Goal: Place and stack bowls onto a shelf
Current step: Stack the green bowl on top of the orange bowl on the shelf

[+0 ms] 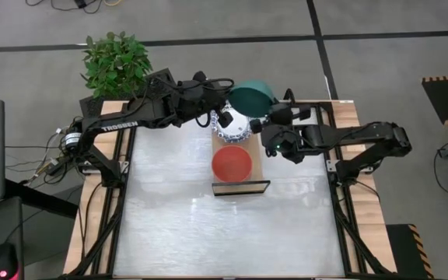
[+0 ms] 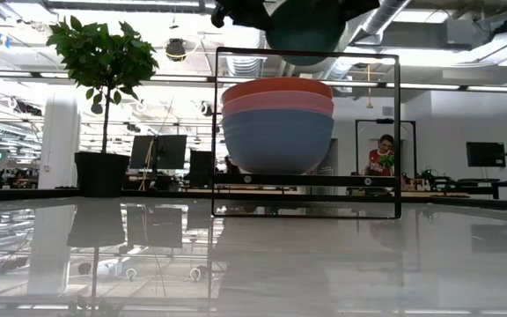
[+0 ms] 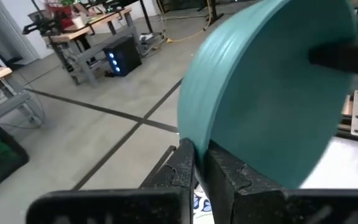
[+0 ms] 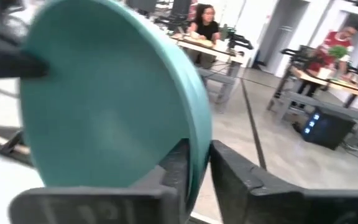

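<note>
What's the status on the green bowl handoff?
Left claw shut on green bowl rim. Right claw straddles opposite rim. Bowl held above shelf. Nothing blocking.

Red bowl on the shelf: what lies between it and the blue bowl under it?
A pink bowl sits nested between the red bowl and the blue bowl; the low view shows it.

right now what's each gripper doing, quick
left gripper: shut on the green bowl's rim
right gripper: fingers around the same rim, grip cannot be told

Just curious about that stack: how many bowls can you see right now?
5: red, pink and blue stacked on the shelf, a white patterned one behind, a green one held aloft. More may be hidden.
</note>
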Robot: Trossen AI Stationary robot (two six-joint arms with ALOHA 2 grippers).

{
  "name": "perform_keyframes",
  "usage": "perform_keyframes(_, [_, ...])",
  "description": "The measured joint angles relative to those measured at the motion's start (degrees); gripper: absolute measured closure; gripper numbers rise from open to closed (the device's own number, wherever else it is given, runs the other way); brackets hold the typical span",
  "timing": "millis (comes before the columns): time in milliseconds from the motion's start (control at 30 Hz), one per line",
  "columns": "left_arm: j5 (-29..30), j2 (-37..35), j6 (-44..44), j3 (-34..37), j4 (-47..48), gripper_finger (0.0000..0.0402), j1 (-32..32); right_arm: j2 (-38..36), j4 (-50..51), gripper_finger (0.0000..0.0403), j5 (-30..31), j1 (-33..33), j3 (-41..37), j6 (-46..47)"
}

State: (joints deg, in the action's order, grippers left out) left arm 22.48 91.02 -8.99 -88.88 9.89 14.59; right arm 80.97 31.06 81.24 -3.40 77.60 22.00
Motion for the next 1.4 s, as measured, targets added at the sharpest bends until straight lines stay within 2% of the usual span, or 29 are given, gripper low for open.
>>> perform_keyframes(300, [-0.2, 0.1, -1.1, 0.0, 2.4, 0.0401, 0.3, -0.4, -0.6, 0.0181, -8.6, -0.3, 0.0, -2.6])
perform_keyframes(433, [1.2, -0.4, -1.0, 0.0, 7.1, 0.0401, 0.3, -1.0, -0.7, 0.0146, -10.1, -2.2, 0.2, -2.1])
perform_keyframes(600, [2.4, -2.5, 1.1, -0.5, 14.3, 0.0401, 0.3, -1.9, -0.2, 0.0143, -10.2, -5.7, 1.2, -3.3])
perform_keyframes(767, [2.1, -3.3, 4.6, -6.4, 26.9, 0.0401, 0.5, -3.5, 0.1, 0.0143, -10.2, -9.6, 1.4, -4.5])
perform_keyframes(867, [-3.7, -3.3, 8.4, -11.1, 37.3, 0.0401, 1.0, -3.8, 0.2, 0.0143, -10.4, -11.9, 1.4, -4.5])
perform_keyframes(1000, [-15.7, -3.3, 13.5, -14.4, 43.8, 0.0401, 1.8, -4.4, 0.6, 0.0143, -10.5, -13.1, 1.4, -4.5])
perform_keyframes(1067, [-19.5, -3.3, 15.2, -14.9, 45.5, 0.0401, 1.9, -4.6, 1.2, 0.0143, -10.5, -13.0, 1.4, -4.3])
perform_keyframes(1200, [-22.5, -1.9, 18.8, -14.9, 47.9, 0.0401, 1.9, -4.5, 5.3, 0.0143, -10.7, -12.5, 1.3, -0.1])
perform_keyframes(1400, [-25.5, 2.3, 21.4, -14.8, 51.3, 0.0401, 2.3, -4.5, 20.2, 0.0143, -11.4, -12.2, 1.3, 16.5])
